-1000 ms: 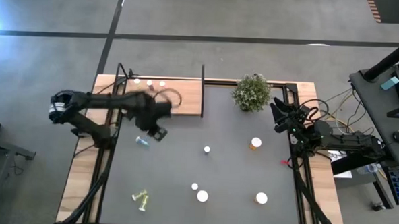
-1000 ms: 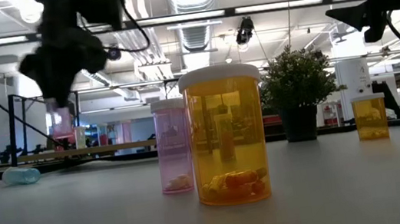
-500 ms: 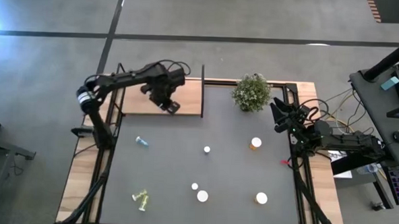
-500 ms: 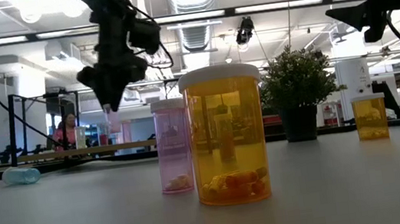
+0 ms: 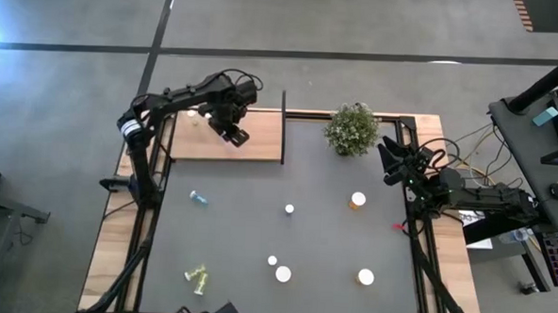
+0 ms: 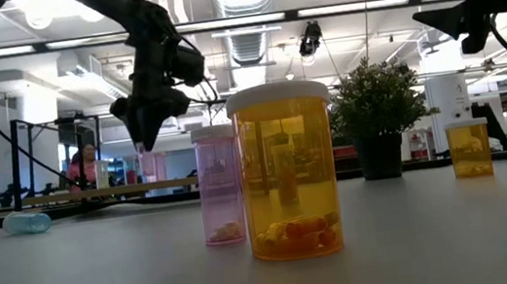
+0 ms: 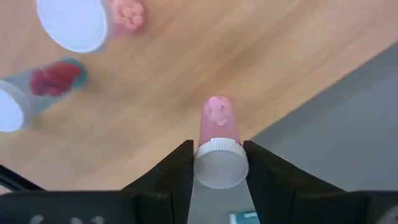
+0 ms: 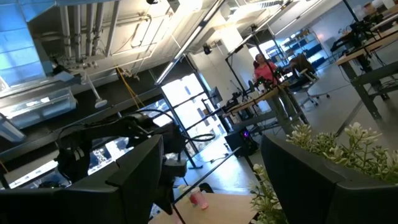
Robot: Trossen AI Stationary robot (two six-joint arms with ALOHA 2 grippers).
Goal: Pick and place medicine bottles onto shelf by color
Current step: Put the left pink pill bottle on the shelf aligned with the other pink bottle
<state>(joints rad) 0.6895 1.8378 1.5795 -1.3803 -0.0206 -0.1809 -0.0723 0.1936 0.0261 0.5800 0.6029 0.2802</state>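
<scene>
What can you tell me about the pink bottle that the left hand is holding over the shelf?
The pink bottle is a small see-through tube with a white cap and pale pink pills at its far end. The left hand grips it at the cap, one dark finger on each side. It hangs over the light-wood shelf, near the edge towards the grey table. Whether it touches the board cannot be told.

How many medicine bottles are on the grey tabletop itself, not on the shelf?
8: bluish bottle lying at left; two yellow-green bottles lying front-left; two upright bottles front-centre; small bottle mid-table; orange bottle right of centre; white-capped bottle front-right. None seems hidden.
</scene>
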